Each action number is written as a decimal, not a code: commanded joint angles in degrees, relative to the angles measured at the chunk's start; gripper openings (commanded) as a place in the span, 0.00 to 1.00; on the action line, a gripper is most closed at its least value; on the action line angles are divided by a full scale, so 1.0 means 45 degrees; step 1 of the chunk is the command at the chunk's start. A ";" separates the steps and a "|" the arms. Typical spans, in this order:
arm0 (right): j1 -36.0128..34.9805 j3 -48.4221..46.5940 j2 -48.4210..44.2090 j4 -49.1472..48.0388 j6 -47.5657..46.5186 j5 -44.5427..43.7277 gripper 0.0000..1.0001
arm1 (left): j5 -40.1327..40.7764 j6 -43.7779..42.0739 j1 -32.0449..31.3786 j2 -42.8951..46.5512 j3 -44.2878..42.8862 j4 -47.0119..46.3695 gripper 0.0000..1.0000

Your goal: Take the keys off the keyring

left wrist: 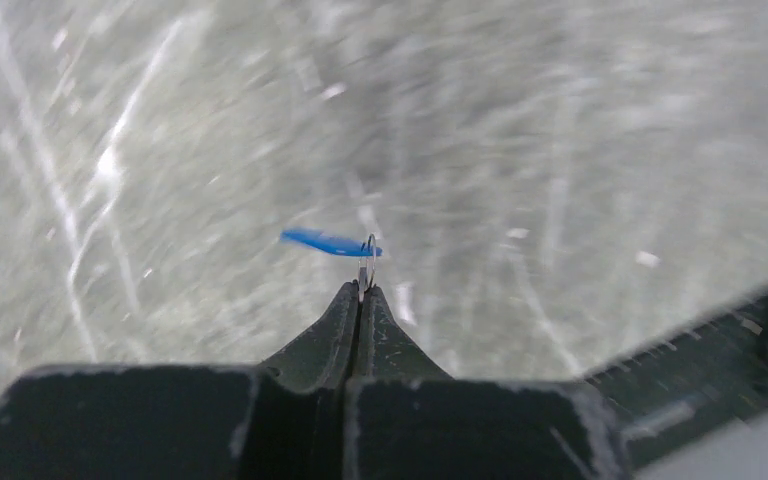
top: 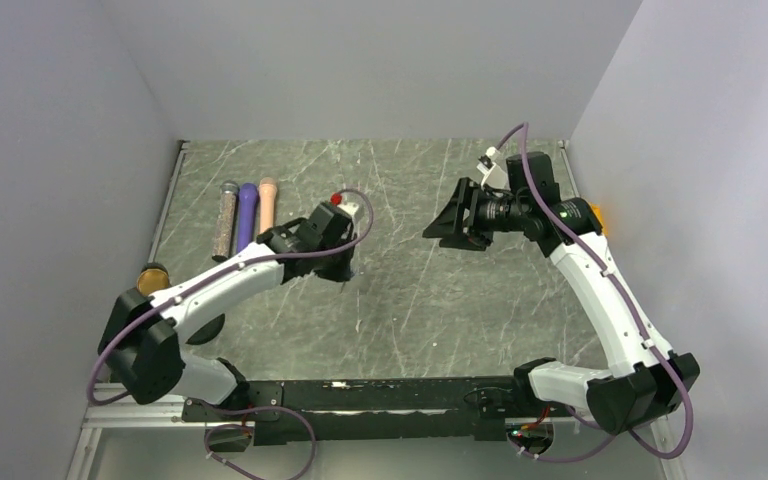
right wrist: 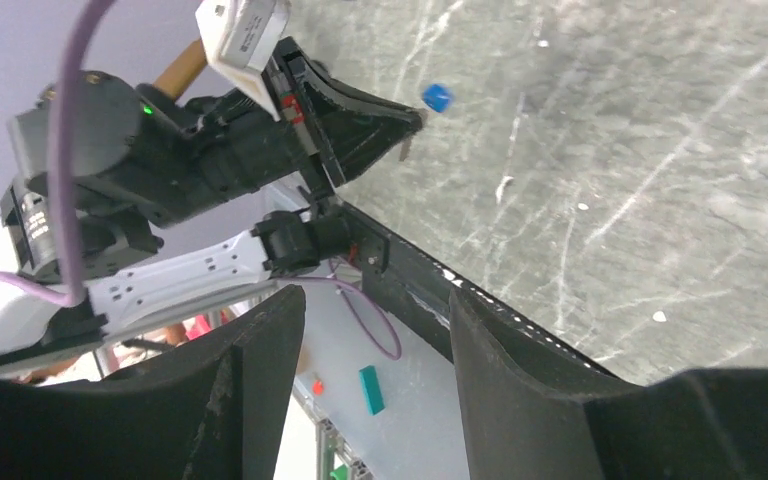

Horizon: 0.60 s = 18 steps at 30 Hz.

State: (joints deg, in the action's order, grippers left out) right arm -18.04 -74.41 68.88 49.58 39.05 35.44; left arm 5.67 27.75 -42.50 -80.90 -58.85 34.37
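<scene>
You hold the keyring [left wrist: 369, 248] pinched in your left fingers [left wrist: 335, 330], the blue key [left wrist: 322, 241] on it. Your right fingers [right wrist: 260, 380] are partly open. Next, grip the key with them.

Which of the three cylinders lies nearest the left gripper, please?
The peach cylinder, rightmost in the row; the purple cylinder and brown cylinder lie farther left.

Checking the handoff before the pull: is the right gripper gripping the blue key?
No: the right gripper stands open and empty; the left gripper pinches the keyring with the blue key on it.
</scene>
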 commanded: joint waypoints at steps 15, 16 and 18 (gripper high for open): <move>0.0043 -0.0914 -0.1717 -0.6637 0.1878 0.4179 0.54 | -1.5083 -0.0409 0.0426 -0.0384 -0.6631 -0.2173 0.00; 0.0044 -0.0919 -0.1782 -0.6760 0.1912 0.4285 0.54 | -1.5471 -0.0031 0.0432 -0.0398 -0.6644 -0.2753 0.00; 0.0044 -0.0925 -0.1909 -0.6987 0.2016 0.4480 0.53 | -1.5991 0.1039 0.0434 -0.0405 -0.6766 -0.3740 0.00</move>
State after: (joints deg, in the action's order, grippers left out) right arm -18.02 -78.54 61.84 23.92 46.57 51.83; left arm -55.27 23.57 -40.73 -83.48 -87.99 29.06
